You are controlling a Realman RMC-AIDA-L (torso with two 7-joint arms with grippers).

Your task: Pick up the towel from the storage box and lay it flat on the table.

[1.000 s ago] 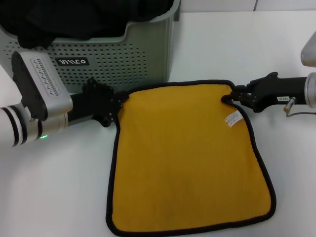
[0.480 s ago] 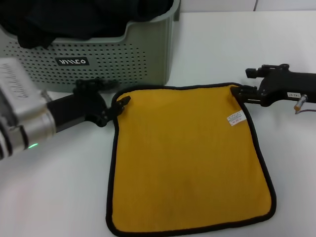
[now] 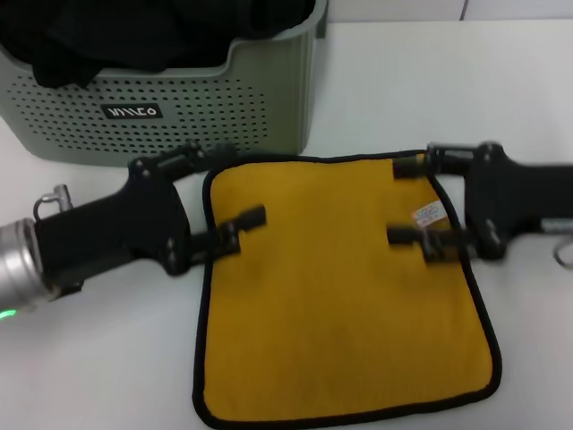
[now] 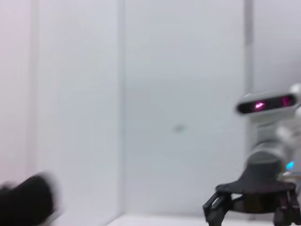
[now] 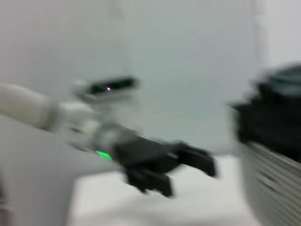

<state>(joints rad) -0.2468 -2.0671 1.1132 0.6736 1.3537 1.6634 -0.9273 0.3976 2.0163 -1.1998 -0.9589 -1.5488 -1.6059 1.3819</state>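
The towel [image 3: 340,287] lies spread flat on the white table [image 3: 430,81], yellow face up, with its black border and small white tag showing. The sage-green storage box [image 3: 179,107] stands just behind its far left corner. My left gripper [image 3: 231,188] hovers open over the towel's far left corner, holding nothing. Over the far right corner, near the tag, my right gripper [image 3: 405,201] is also open and empty. The left wrist view shows the right gripper [image 4: 254,207] far off. In the right wrist view the left gripper [image 5: 188,165] appears beside the storage box [image 5: 277,183].
Black fabric [image 3: 134,31] fills the storage box. White tabletop stretches to the right of the box and in front of my left arm.
Both grippers have let go of the towel's far corners, opened wide and risen above it. The towel's far edge has settled flat.
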